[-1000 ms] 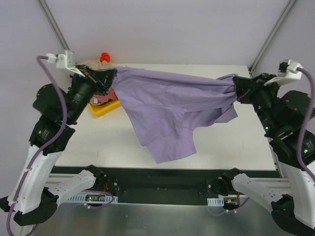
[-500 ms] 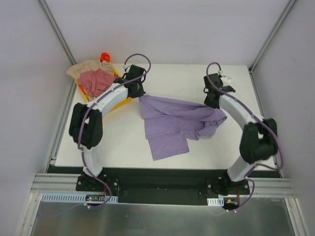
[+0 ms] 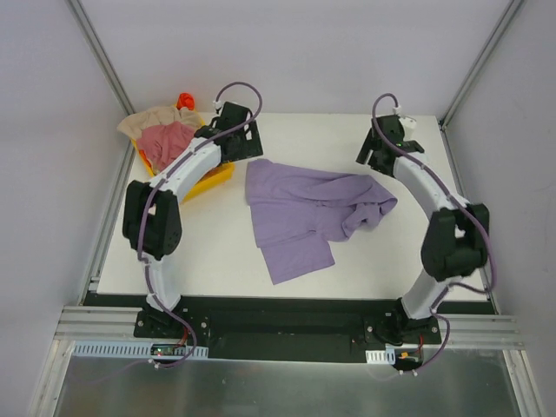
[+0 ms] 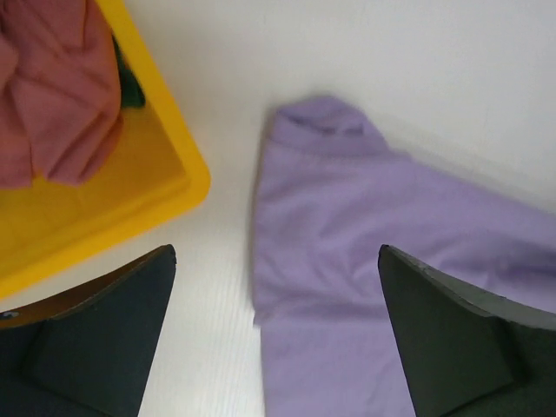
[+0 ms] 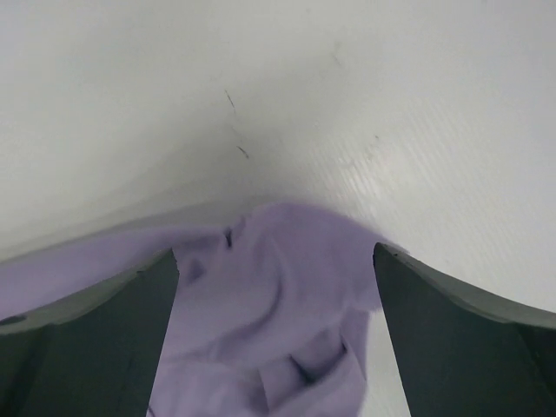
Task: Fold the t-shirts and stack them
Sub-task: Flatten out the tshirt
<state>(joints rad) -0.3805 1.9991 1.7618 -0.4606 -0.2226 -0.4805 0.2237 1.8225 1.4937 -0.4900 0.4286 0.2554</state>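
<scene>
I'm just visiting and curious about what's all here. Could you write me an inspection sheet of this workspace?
Surface: white table, a few faint marks.
Job's things: lavender shirt lies rumpled and unfolded mid-table; pink-red shirt and beige shirt are heaped at the tray.
Clutter: yellow tray at far left; small red-orange object behind it.
Grippers: left gripper and right gripper both open, empty, over the lavender shirt's ends.
Cables: purple cables loop along both arms.
Surroundings: grey walls, metal frame posts.
</scene>
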